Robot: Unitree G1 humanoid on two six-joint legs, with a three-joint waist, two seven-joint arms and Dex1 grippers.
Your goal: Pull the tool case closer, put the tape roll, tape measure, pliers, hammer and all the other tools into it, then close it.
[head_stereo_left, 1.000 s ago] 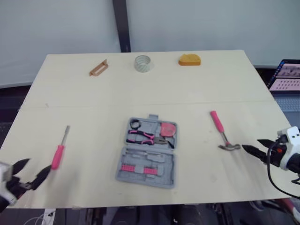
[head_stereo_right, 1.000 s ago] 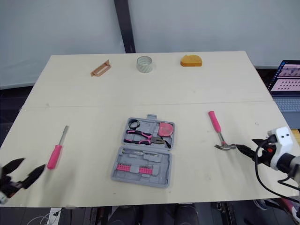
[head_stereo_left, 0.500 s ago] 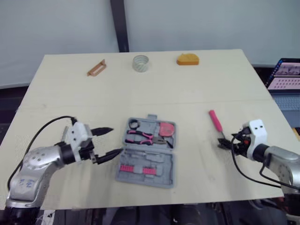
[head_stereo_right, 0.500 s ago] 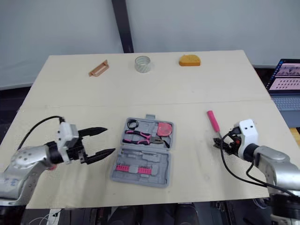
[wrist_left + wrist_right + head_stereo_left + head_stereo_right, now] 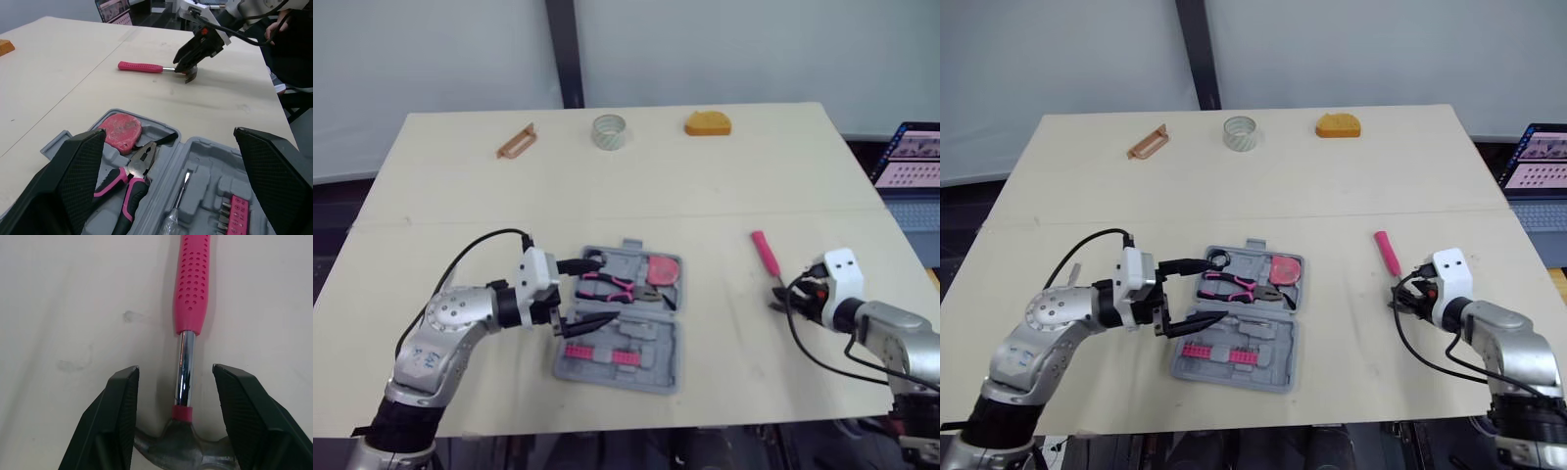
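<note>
Since the job starts with dragging the case nearer, the left end effector (image 5: 600,289) sits where you would expect: at the left side of the tool case (image 5: 656,343), fingers spread wide, one over each half where the lid meets the tray. From here I cannot tell whether either finger touches the plastic. The case lies open and flat near the middle of the worktop's (image 5: 705,186) front edge, with the pliers (image 5: 612,285) and the pink tape measure (image 5: 664,269) already bedded in the half farther from the robot. Towards the right edge lies the hammer (image 5: 765,253), handle pointing at the far edge. The right end effector (image 5: 174,367) is open and straddles its steel shaft just above the head, not clamped on it. That looks like the set-up for a pinch on the thin neck, where the heavy end should swing least.

Along the far edge, well apart from both arms, sit a copper-coloured clip (image 5: 516,142), the tape roll (image 5: 609,131) and an orange block (image 5: 708,123); each will need a long reach. A laptop (image 5: 911,155) stands beyond the right edge. Bare worktop lies between the case and the front edge, so I see no obstacle to the pull
</note>
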